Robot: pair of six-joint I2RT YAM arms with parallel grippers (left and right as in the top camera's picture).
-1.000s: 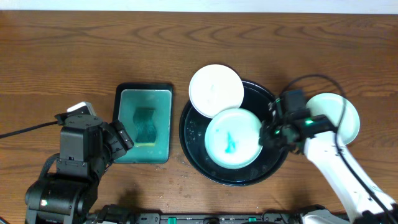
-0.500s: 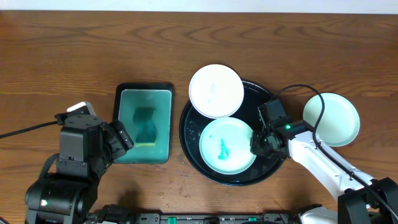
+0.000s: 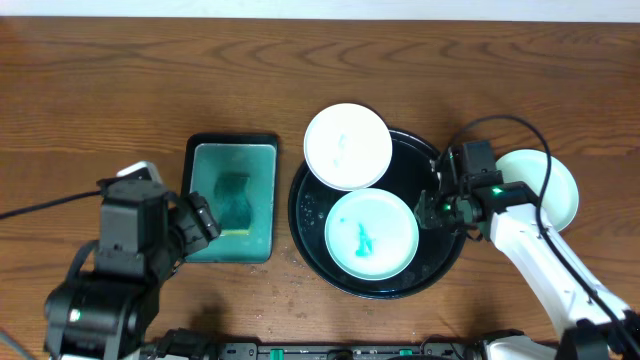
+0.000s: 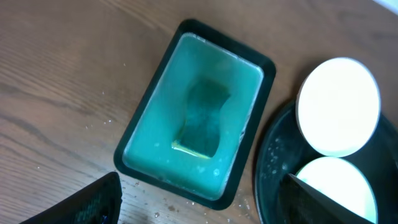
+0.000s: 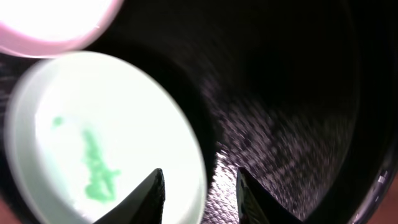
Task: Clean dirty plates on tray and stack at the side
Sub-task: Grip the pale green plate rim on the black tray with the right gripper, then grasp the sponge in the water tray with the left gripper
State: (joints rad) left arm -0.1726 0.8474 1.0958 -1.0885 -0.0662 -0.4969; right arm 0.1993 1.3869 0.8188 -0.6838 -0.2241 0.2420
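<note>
On the black tray (image 3: 308, 215), a mint plate (image 3: 372, 235) bears a teal smear (image 3: 364, 240); left hand (image 3: 203, 222) and right hand (image 5: 200, 190) spread, empty.

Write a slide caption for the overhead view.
Right gripper open at the smeared plate on the black tray; white plate overlaps its rim; left gripper beside the teal tray.

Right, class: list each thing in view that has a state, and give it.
round black tray: speckled with droplets
white plate: overlaps tray's rim, faint teal specks
smeared mint plate: flat inside tray, dirty
second mint plate: on table beside tray, no smears visible
rectangular tray: holds teal liquid
sponge: sunk in that liquid
left gripper: open, empty
right gripper: open, straddling smeared plate's edge
</note>
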